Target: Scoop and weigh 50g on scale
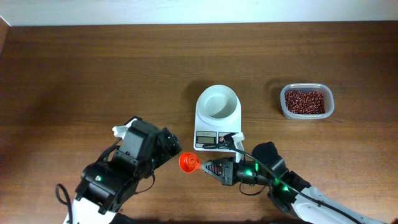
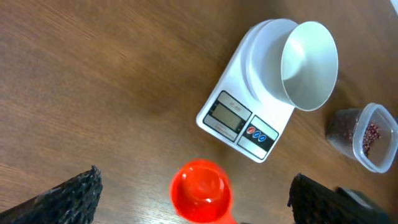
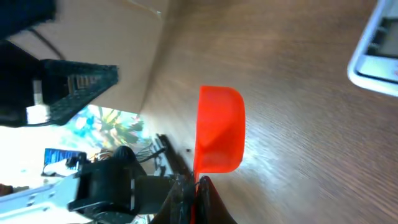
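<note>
A red scoop (image 1: 189, 163) is at the near middle of the wooden table (image 1: 93, 68), with a clear tub (image 1: 307, 117) well apart at the far right.

A brown wood-grain tabletop (image 1: 93, 68) spread out on every side of the right tool (image 1: 204, 167), its grain running from side to side. Far ahead of the tool a narrow pale strip (image 1: 186, 9) ran along the tabletop's back edge; wall or floor, it could not be told. Light left a whitish sheen on the wood just beside the tool. Past the tabletop's edge, beyond the tool, a blurred blue-and-green patch (image 3: 106, 127) showed.
</note>
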